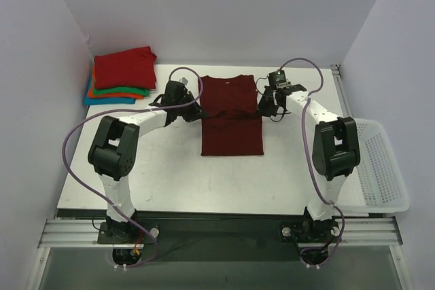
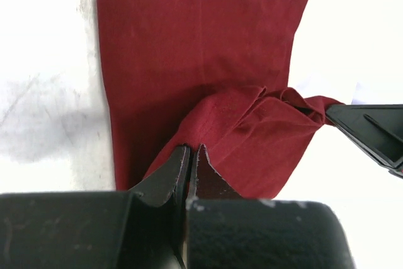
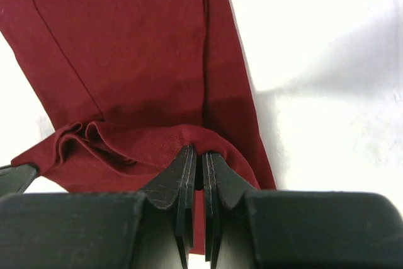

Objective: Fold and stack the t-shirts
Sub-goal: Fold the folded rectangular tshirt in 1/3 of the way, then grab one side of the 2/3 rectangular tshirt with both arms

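Observation:
The dark maroon t-shirt [image 1: 231, 123] lies on the white table as a long strip, sleeves folded in. My left gripper [image 1: 198, 112] is shut on its left edge about halfway along, the cloth bunched at the tips [image 2: 192, 150]. My right gripper [image 1: 264, 108] is shut on the right edge opposite, with a raised fold of maroon cloth [image 3: 126, 143] pinched between its tips [image 3: 198, 154]. A pulled-up ridge of fabric [image 2: 264, 102] runs between the two grippers. At the back left corner sits a stack of folded t-shirts [image 1: 122, 73]: red on top, then green, orange and blue.
A white mesh basket [image 1: 380, 168] hangs off the table's right edge. White walls close in the back and both sides. Purple cables loop above both arms. The right gripper's finger [image 2: 371, 127] shows at the right of the left wrist view.

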`<state>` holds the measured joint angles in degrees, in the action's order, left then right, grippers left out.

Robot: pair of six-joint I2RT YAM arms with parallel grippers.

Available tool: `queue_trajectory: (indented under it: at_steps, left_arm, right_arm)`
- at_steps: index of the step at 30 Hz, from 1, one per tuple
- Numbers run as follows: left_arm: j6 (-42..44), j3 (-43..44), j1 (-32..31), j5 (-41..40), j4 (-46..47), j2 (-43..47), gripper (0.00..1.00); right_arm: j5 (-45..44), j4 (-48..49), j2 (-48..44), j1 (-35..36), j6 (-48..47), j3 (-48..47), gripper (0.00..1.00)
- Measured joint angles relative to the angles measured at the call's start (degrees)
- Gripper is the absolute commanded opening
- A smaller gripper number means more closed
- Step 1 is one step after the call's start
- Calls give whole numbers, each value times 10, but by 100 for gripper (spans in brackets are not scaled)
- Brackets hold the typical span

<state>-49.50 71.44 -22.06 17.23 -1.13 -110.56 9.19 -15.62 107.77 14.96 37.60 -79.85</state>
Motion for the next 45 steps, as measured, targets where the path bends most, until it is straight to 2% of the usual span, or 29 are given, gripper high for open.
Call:
queue_trajectory:
  at_steps: [2, 3, 4, 5, 6, 7, 8, 9, 11, 14, 15, 18, 19, 20, 22, 24, 30, 33, 37, 45]
  left_arm:
    - [-1, 3, 3, 2, 10, -7, 0]
    - [-3, 5, 4, 3, 16, -12, 7]
    - [-3, 6, 5, 5, 21, -17, 21]
    - [-1, 7, 7, 7, 26, -24, 51]
    - [1, 7, 8, 10, 32, -30, 62]
    - [-2, 7, 10, 12, 39, -37, 91]
    - [1, 6, 13, 15, 44, -43, 97]
    - [-3, 2, 17, 18, 53, -45, 97]
    - [-5, -12, 30, 24, 74, -43, 97]
    - [-4, -39, 51, 25, 96, -26, 97]
    - [-4, -48, 55, 22, 97, -17, 91]
    - [2, -64, 51, 8, 97, 19, 71]
    - [5, -64, 45, 4, 96, 29, 56]
    - [5, -63, 37, 2, 99, 38, 48]
    - [10, -56, 16, 1, 102, 49, 28]
    - [10, -40, -4, 4, 107, 42, 15]
    - [5, 21, -40, 32, 129, -38, 8]
    - [2, 39, -38, 36, 136, -89, 7]
    - [-15, 47, -23, 49, 150, -153, 0]
    - [-63, 4, -3, 60, 235, -156, 0]
  right_arm:
    - [5, 0, 16, -3, -4, -15, 0]
    - [8, 0, 24, -4, -5, -21, 9]
    - [9, 0, 32, -6, -7, -25, 16]
    - [13, -1, 39, -7, -11, -30, 25]
    - [16, 0, 47, -9, -13, -34, 43]
    - [19, 0, 56, -10, -15, -40, 50]
    - [22, 0, 64, -11, -23, -45, 54]
    - [24, 1, 68, -13, -28, -46, 60]
    - [28, -2, 70, -18, -35, -46, 63]
    - [33, -2, 66, -26, -45, -46, 64]
    - [33, -2, 62, -27, -47, -45, 63]
    - [28, -1, 35, -28, -50, -28, 54]
    - [26, -1, 23, -25, -51, -21, 48]
    - [24, -1, 13, -20, -52, -16, 37]
    - [23, 2, 0, -5, -54, -12, 31]
    - [27, 12, -2, 11, -53, -12, 28]
    - [99, 61, 53, 35, -49, -26, 24]
    - [120, 85, 97, 31, -47, -36, 24]
    - [147, 114, 131, 9, -29, -31, 23]
    - [230, 213, 139, -64, 63, 28, 23]
